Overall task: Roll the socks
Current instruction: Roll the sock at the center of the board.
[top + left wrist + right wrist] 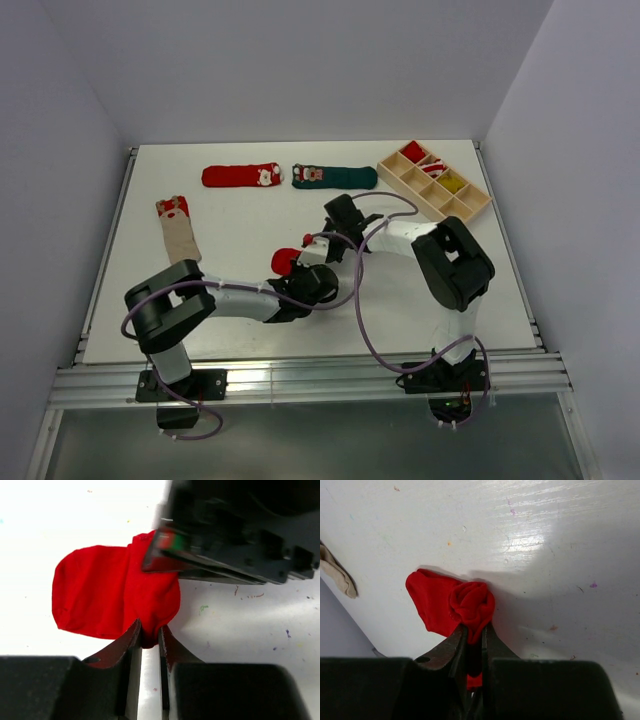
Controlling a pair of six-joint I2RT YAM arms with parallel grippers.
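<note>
Top view: both arms meet mid-bench, a bit toward the near edge. The sock sits there on the bench, bunched into a small red lump. My left hand comes at it from the near side, my right hand from the far side. Along the far edge lie a far red sock and a green sock. A beige sock is toward the left edge and a tray is in the far right corner. None of those is rolled.

Left wrist: left hand clenched, jaws nearly together, pinching the sock's lower edge. A flat flap spreads out to one side. The right hand's black body is pressed against the sock's other side.

Right wrist: right hand clenched on the wound-up part, red cloth caught between the jaws. The coil is tight-looking and the flat flap lies on the bench beside it.

Step, as I judge it: mid-roll on a later sock, roughly half wound. Next I'd turn the coil over the flat flap while the left pinch holds tension. Slack would let the coil loosen.
</note>
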